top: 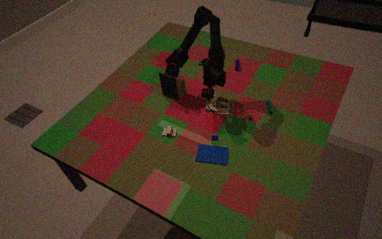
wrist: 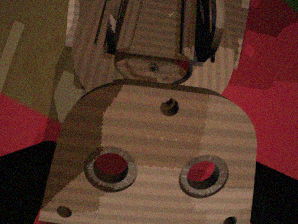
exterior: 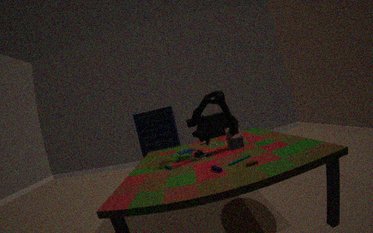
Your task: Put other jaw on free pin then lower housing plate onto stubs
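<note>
My gripper [wrist: 150,161] [top: 207,94] is shut on the housing plate [wrist: 152,142], a pale, round-cornered plate with two ringed holes and smaller holes. The plate fills the lower half of the wrist view, and the black fingers show at its left and right sides. The pale base assembly [wrist: 227,75] [top: 218,107] is beyond the plate's far edge in the wrist view and on the table just below the gripper in the top view. Dark slots and long parts show on it; the plate hides the rest. The pins, stubs and gear mesh cannot be made out.
A blue slab [top: 212,155] and a small blue block [top: 215,138] lie on the near side. A small pale part [top: 169,131] lies to their left. A teal rod [top: 270,106] [exterior: 239,160] and a purple-blue piece [top: 237,65] lie farther off. A grey upright box [top: 172,85] stands beside the arm.
</note>
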Robot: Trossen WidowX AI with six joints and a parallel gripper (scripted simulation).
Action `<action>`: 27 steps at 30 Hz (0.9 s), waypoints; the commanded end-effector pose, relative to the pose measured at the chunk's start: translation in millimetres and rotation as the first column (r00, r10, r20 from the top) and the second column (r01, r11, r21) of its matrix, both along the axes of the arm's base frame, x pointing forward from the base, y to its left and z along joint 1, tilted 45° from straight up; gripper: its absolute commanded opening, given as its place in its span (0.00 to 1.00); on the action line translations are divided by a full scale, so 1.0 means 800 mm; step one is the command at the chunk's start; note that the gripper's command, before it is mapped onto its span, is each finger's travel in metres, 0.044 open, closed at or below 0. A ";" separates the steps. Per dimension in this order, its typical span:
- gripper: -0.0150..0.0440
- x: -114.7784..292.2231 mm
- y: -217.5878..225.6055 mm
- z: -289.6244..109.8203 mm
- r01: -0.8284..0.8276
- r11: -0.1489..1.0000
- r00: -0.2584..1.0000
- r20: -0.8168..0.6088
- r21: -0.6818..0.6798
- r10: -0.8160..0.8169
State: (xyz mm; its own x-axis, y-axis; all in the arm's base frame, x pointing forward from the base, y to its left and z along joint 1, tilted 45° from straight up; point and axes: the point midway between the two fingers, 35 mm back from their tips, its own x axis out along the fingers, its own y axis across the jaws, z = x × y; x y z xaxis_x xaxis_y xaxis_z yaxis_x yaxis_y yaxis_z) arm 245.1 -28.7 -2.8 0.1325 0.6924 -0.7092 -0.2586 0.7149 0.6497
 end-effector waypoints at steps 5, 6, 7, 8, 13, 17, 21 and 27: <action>0.85 -0.001 -0.001 -0.001 -0.004 1.000 1.000 0.003 -0.005 0.004; 0.85 -0.001 -0.001 -0.001 -0.004 1.000 1.000 0.003 -0.005 0.004; 0.85 -0.001 -0.001 -0.001 -0.004 1.000 1.000 0.003 -0.005 0.004; 0.85 -0.001 -0.001 -0.002 -0.004 1.000 1.000 0.003 -0.005 0.004; 0.85 0.001 0.005 -0.008 -0.003 1.000 1.000 0.002 -0.006 0.003; 0.85 0.003 0.010 -0.014 -0.003 1.000 1.000 0.002 -0.006 0.003; 0.85 0.004 0.015 -0.021 -0.003 1.000 1.000 0.002 -0.006 0.003; 0.85 0.006 0.024 -0.029 -0.003 1.000 1.000 0.002 -0.006 0.003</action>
